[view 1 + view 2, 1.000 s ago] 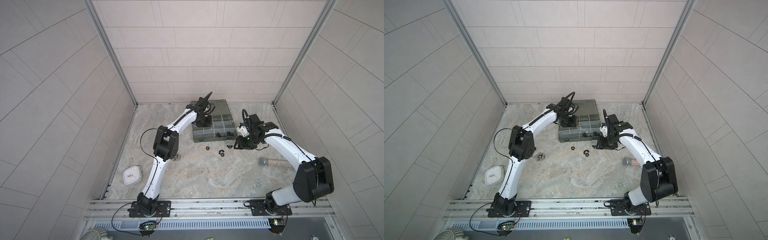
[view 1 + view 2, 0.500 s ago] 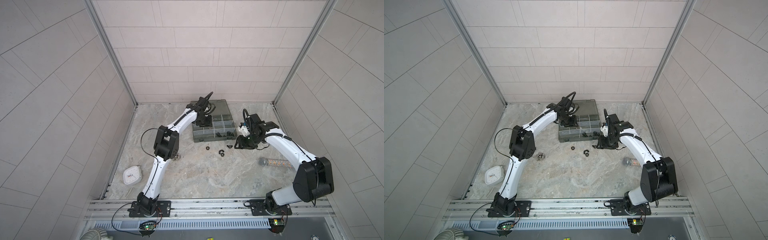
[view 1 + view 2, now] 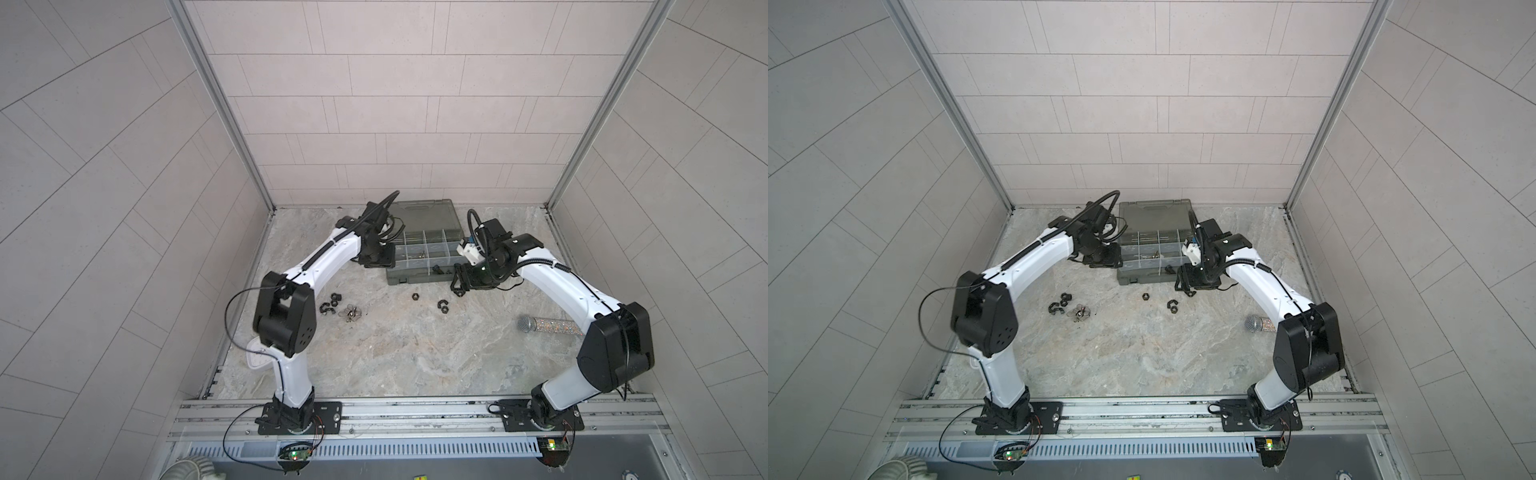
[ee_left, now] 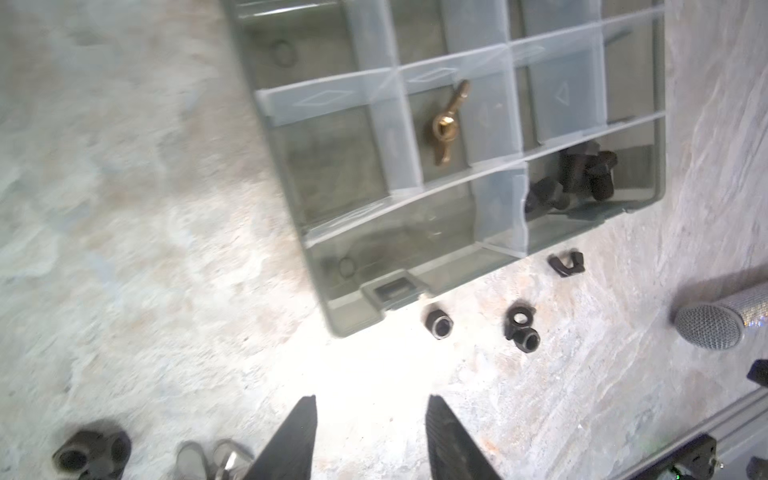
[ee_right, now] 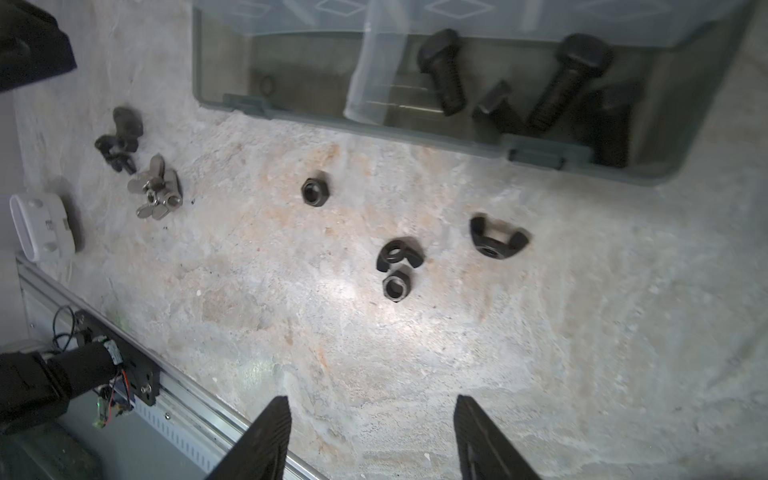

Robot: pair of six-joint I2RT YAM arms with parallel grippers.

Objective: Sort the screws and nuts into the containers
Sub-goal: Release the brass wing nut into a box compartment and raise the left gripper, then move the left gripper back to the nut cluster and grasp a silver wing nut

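**Item:** small black hexagonal metal nuts [image 5: 316,191] and black winged nuts [image 5: 496,241]. They lie loose on the marbled grey surface [image 5: 457,353], near the smoky-grey translucent plastic organizer case [image 5: 291,109].
**Sorted stock:** stubby black bolts [image 5: 444,70] lie in an end compartment of the case.
**Handling (judged):** light, rigid and smooth, so apt to skid. Pinch across the flats or wings.
**Clearance:** the case wall is close on one side, with open room elsewhere.
**Left tool [image 4: 370,401], right tool [image 5: 372,399]:** both apart and empty.

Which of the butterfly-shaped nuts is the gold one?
The gold wing nut is the one lying inside a compartment of the grey case. The black wing nuts and the silvery wing nuts lie outside it on the table.
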